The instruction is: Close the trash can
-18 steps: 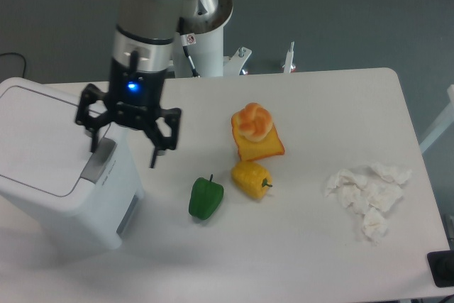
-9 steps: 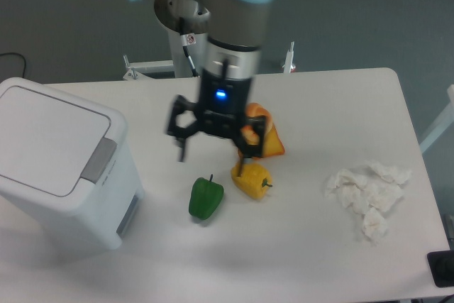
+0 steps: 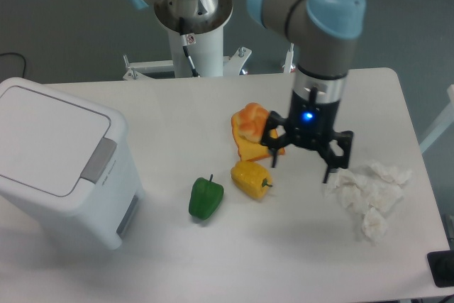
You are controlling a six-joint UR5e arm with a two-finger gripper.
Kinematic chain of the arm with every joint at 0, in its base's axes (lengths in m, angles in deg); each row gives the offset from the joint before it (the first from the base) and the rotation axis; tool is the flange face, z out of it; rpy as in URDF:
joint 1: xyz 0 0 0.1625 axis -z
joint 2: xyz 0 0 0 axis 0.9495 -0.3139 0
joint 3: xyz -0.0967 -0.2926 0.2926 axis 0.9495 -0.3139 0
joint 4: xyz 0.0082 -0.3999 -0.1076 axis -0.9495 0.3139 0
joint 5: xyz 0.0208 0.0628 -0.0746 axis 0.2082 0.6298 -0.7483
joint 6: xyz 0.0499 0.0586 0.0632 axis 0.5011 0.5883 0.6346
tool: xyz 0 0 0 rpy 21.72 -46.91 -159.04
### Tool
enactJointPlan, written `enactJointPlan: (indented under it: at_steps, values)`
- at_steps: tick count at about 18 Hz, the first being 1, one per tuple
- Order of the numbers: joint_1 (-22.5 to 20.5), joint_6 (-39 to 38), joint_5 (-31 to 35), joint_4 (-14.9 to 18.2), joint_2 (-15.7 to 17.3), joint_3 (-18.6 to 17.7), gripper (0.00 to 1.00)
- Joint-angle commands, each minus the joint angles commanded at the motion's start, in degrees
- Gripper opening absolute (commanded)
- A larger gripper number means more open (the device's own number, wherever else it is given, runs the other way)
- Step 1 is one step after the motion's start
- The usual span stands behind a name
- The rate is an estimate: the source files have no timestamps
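The trash can [image 3: 60, 164] is a large white boxy bin at the left edge of the table. Its flat lid [image 3: 42, 140] lies down flat on top, and the grey latch tab [image 3: 98, 160] sits at its right side. My gripper [image 3: 301, 167] is open and empty. It hangs over the table's right half, far from the trash can, between the orange items and the crumpled tissue.
A green pepper [image 3: 206, 198] and a yellow pepper [image 3: 251, 179] lie mid-table. An orange bun on an orange slab [image 3: 253, 131] lies behind them, partly behind my gripper. Crumpled white tissue [image 3: 369, 194] lies at the right. The robot base [image 3: 193, 12] stands behind the table.
My gripper has moved from beside the trash can's lid across the table to the right, staying open. The trash can's lid stays down.
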Motion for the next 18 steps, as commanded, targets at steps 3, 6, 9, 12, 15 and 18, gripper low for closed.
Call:
enactJointPlan:
  at_steps: [3, 6, 9, 12, 15, 18]
  values:
    - [-2.02, 4.29, 0.79, 0.09, -2.54, 0.61, 1.0]
    - [-4.04, 10.27, 4.12, 1.4, -4.83, 2.02, 1.0]
    - [-5.63, 13.97, 5.89, 6.92, -7.56, 6.75, 1.0]
    - [-5.72, 16.53, 10.1, 10.28, -9.23, 9.84, 1.0]
    - [-5.72, 18.63, 12.31, 10.46, -10.63, 11.59, 1.0]
    - [-6.6, 20.31, 12.31, 10.63, -12.31, 13.88, 1.0]
